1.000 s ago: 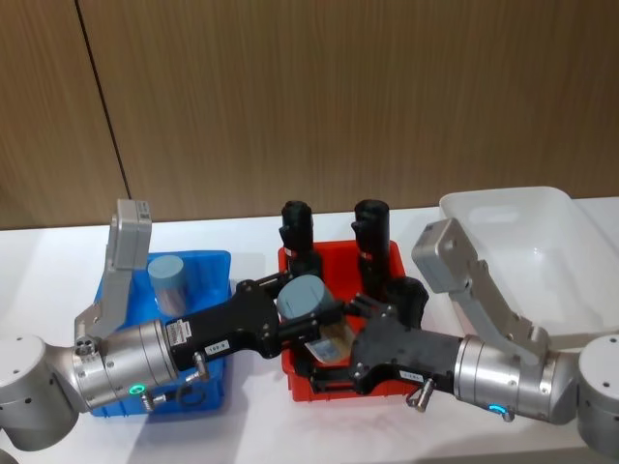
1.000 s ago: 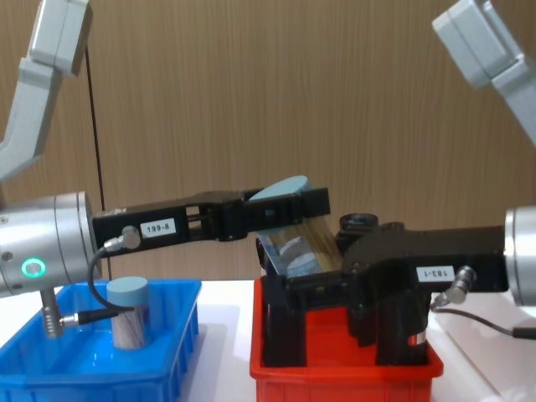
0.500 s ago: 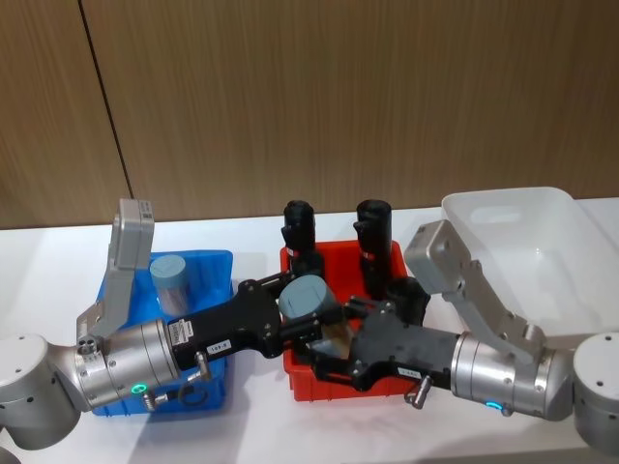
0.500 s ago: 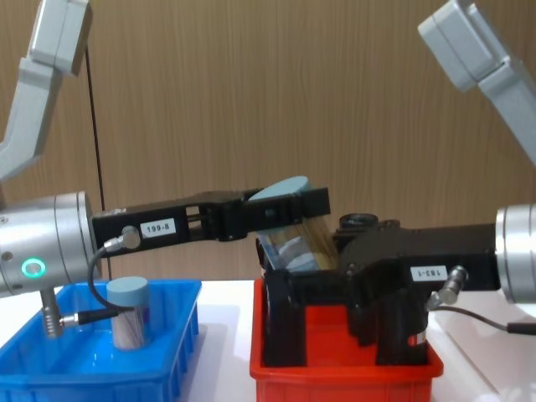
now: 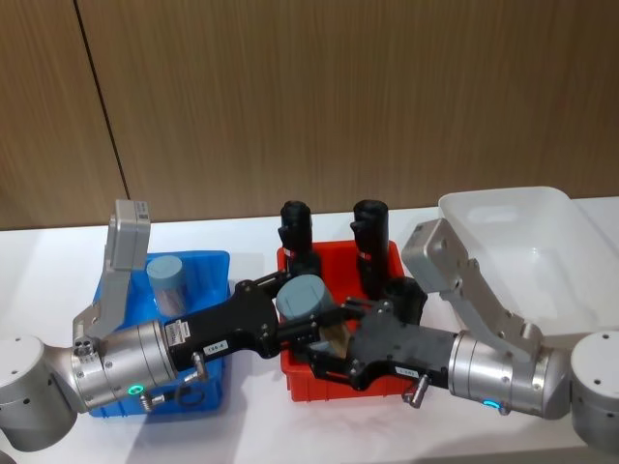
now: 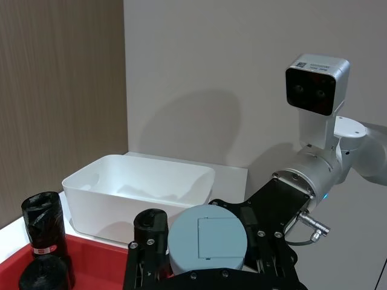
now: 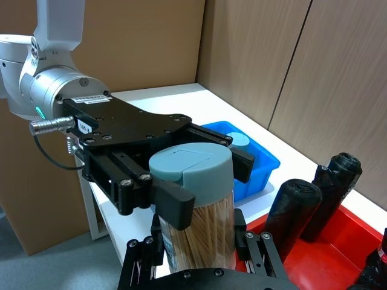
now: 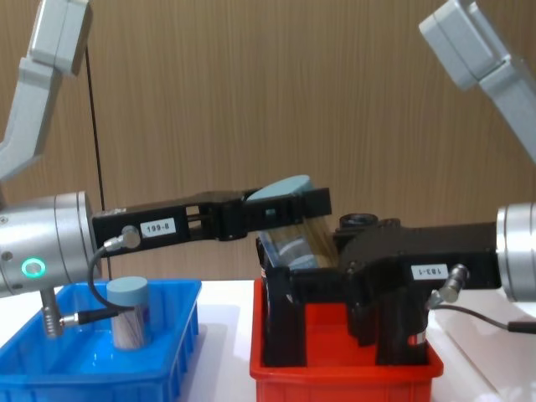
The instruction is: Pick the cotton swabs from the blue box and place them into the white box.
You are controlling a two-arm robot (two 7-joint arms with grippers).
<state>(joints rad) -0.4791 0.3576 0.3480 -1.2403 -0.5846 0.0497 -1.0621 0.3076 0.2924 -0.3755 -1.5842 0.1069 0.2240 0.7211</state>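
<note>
Two black rolls (image 5: 371,232) stand behind the gripped tub (image 5: 303,295).

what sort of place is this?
Likely a lab or test room: white table, wood-panel wall, blue box, red bin and white box lined up. Left hand and right hand meet at a cotton swabs tub above the bin.

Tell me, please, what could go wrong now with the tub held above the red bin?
1. The left gripper is opening around the cotton swab tub near its lid, tilted over the red bin. If it releases before the right gripper grips firmly, the tub may fall among the black rolls.
2. The two grippers are very close and might collide.
</note>
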